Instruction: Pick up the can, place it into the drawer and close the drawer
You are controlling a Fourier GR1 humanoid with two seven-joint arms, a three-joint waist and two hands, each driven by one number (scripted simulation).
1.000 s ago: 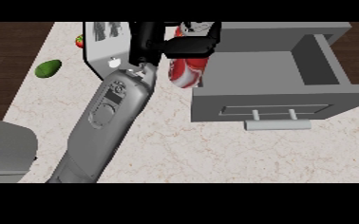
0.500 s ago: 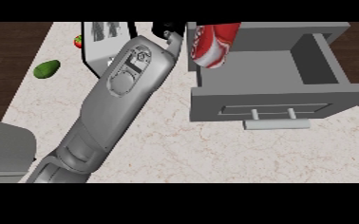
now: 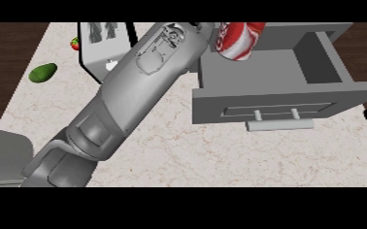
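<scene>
The can's (image 3: pixel 239 40) top and the holding hand are hidden.

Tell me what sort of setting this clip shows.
Probably a kitchen counter: a pale marbled stone-look countertop, an open grey drawer with a bar handle, a red-and-white drink can above it, and a green avocado-like fruit near the left edge.

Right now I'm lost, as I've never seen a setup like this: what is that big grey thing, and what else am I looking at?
You are looking steeply down from the robot's head at a counter. The grey shape is its forearm, reaching toward an open grey drawer. A red and white can is above the drawer's far end; the hand itself is hidden, so I cannot see how it is held. At the left lie a green fruit, a small red one and a white board.
</scene>
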